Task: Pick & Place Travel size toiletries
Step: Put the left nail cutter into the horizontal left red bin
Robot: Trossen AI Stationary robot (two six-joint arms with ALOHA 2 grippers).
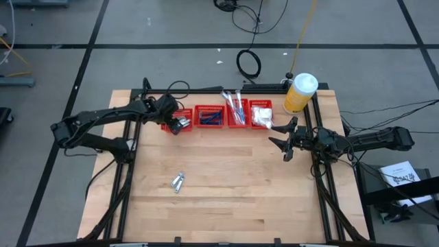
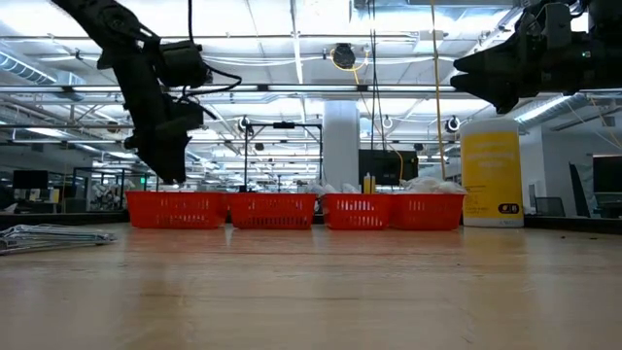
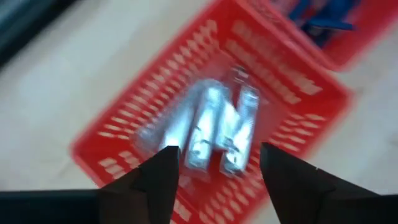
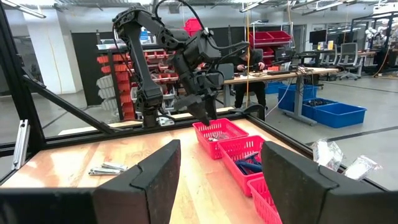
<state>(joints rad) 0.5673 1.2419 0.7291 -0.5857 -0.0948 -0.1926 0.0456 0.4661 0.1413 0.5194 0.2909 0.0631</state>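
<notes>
High view: four red mesh baskets (image 1: 221, 116) sit in a row along the far edge of the wooden table (image 1: 226, 185). The leftmost basket (image 1: 180, 119) lies under the left gripper (image 1: 180, 125), with silvery tubes showing beneath it. The next holds dark-blue sticks (image 1: 210, 118), the third white-teal sticks (image 1: 236, 108), the last white wrapped packets (image 1: 261, 116). A yellow white-capped bottle (image 1: 300, 92) stands just beside the row's right end. Two loose silvery tubes (image 1: 178, 182) lie on bare wood, well apart from the baskets. The right gripper (image 1: 287, 140) hangs near the packet basket, fingers apart, holding nothing.

Low view: the baskets line the far edge; the bottle's label carries dark print, too small to read. The loose tubes show at the left edge.

Left wrist view: fingers apart and holding nothing above the basket, where several silvery-grey tubes (image 3: 214, 127) lie side by side.

Right wrist view: fingers spread, nothing between them; the basket row, left arm and loose tubes lie ahead.
</notes>
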